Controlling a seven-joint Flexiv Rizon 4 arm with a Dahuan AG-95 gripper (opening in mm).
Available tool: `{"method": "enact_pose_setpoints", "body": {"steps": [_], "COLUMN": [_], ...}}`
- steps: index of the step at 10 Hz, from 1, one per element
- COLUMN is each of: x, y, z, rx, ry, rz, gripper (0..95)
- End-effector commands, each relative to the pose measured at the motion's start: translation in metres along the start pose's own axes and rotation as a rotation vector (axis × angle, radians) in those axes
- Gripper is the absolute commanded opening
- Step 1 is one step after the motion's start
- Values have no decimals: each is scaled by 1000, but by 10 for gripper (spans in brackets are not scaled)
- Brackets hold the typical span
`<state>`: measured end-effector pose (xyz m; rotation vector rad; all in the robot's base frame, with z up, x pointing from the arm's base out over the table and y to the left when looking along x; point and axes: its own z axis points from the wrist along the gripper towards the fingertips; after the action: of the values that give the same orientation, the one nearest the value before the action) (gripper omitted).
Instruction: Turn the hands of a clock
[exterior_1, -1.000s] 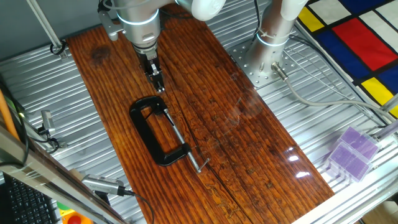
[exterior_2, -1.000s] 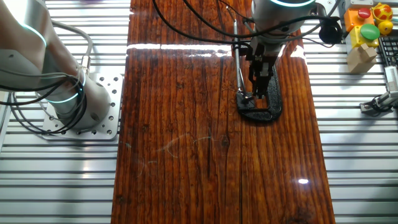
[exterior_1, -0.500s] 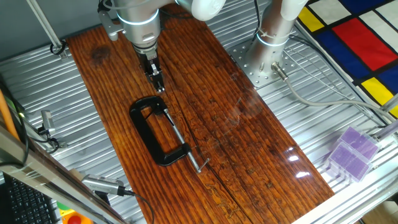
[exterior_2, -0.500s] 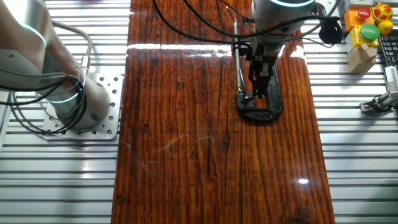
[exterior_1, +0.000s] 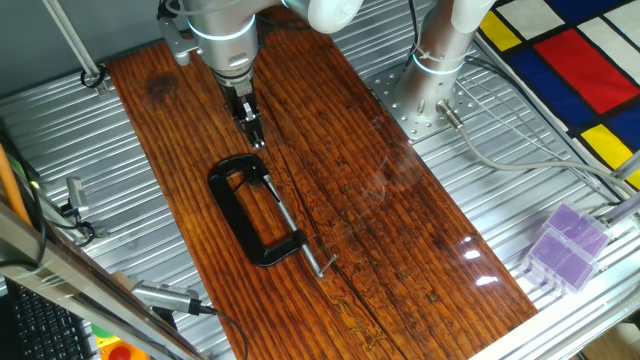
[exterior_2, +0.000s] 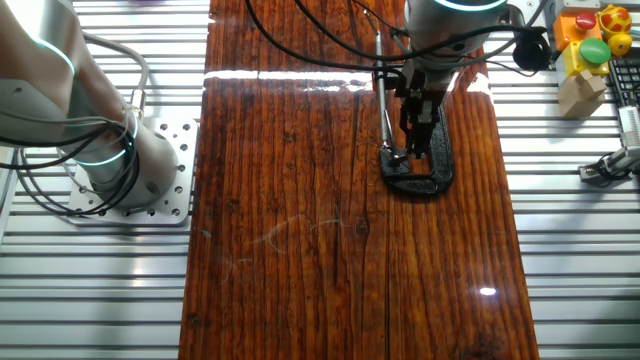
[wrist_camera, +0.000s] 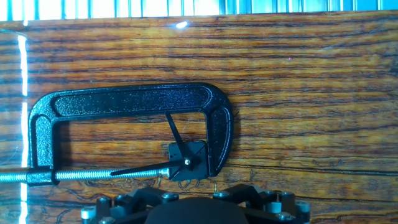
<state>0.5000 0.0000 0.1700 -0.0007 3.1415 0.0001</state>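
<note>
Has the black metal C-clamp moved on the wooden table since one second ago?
No. The black metal C-clamp lies at the same place on the wooden table, against the same grain lines, in both fixed views.

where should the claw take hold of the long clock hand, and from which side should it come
Probably near the free tip of the long clock hand, coming straight down from above. The hand lies flat and thin over the wooden table, running from the pivot on the small black clock movement along the clamp's screw. The C-clamp frame crowds the pivot end.
</note>
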Motion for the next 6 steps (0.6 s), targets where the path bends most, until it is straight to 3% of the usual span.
{"method": "enact_pose_setpoints", "body": {"steps": [1,6], "x": [0,0], "y": [0,0], "z": [0,0], "rx": [-69,-65], "ry": [0,2], "rz": [-220,-219], "gripper": [0,0]}}
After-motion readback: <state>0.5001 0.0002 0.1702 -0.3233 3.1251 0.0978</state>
